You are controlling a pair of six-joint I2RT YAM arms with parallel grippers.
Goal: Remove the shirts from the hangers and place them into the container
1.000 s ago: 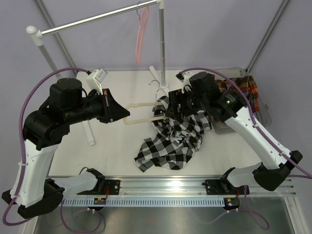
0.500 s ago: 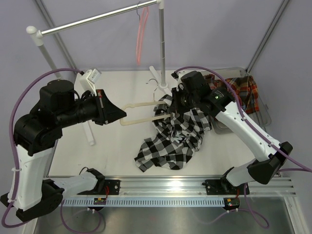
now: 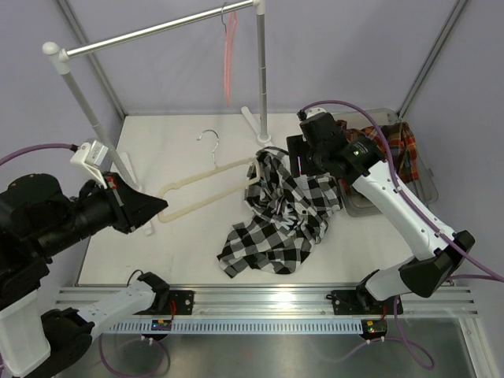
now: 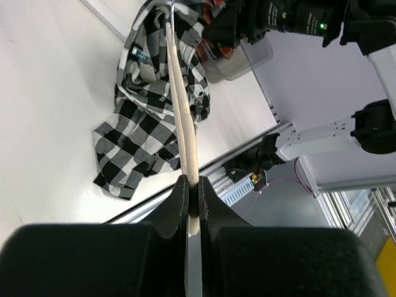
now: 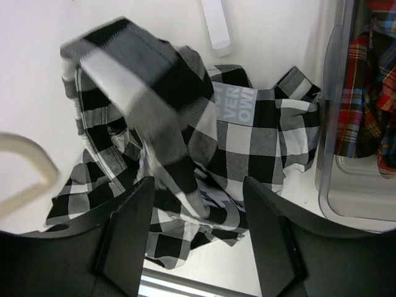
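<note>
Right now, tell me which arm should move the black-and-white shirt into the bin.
Right. Its tool hangs open over the black-and-white shirt, next to the grey bin. The left tool is shut on the cream hanger, far from the bin.

A silver rail slants from ten to twelve o'clock. Its post stands on the white table. A metal track lies at six o'clock.
</note>
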